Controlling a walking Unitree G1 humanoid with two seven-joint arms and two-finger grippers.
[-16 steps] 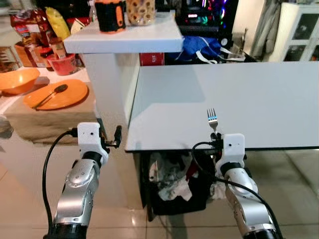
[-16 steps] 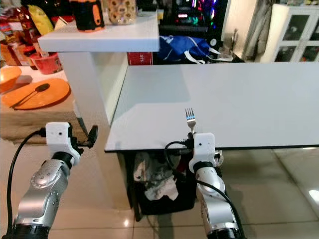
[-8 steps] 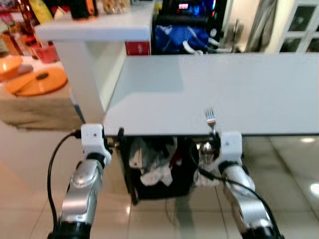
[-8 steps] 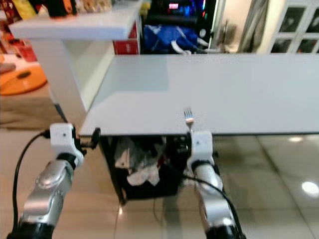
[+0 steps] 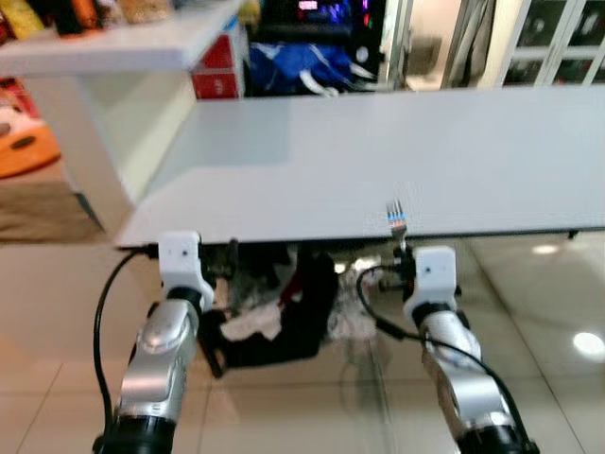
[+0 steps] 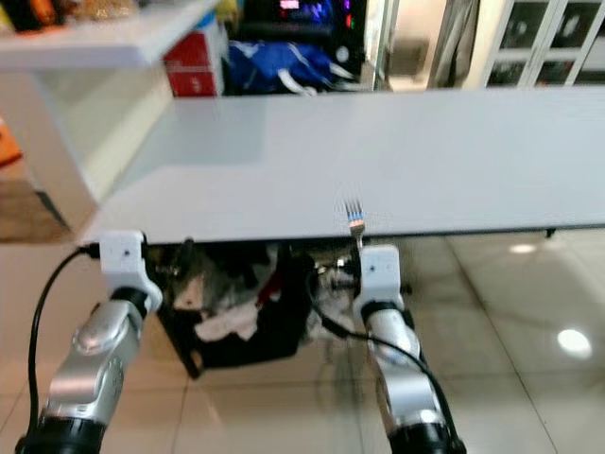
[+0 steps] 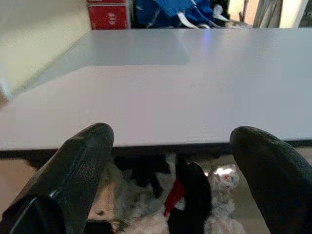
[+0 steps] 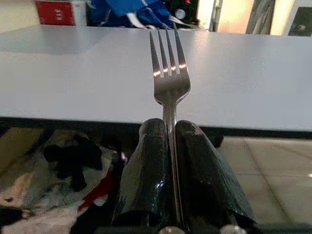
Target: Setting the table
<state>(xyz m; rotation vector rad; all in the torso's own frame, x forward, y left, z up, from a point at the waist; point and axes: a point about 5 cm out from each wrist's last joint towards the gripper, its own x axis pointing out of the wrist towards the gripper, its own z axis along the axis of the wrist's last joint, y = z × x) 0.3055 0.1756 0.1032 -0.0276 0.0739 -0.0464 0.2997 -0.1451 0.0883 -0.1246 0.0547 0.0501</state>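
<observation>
A silver fork [image 8: 169, 78] lies level between the fingers of my right gripper [image 8: 168, 130], which is shut on its handle. The tines [image 5: 396, 219] are just at the front edge of the white table [image 5: 378, 142], with the gripper [image 5: 403, 257] held a little in front of that edge. My left gripper [image 7: 173, 134] is open with nothing between its fingers [image 7: 83, 161]. It points at the same table edge, further left [image 5: 232, 257].
Under the table stands a black bin [image 5: 288, 317] stuffed with rubbish. A raised white counter [image 5: 104, 52] joins the table at the left, with an orange plate [image 5: 24, 151] beyond it. A blue bag [image 5: 302, 66] lies behind the table. Tiled floor [image 5: 548, 312] is below.
The whole picture has shifted, so the camera moved: counter and plates slid left, the table edge sits higher. The fork stays in my right gripper, tines now level with the edge.
</observation>
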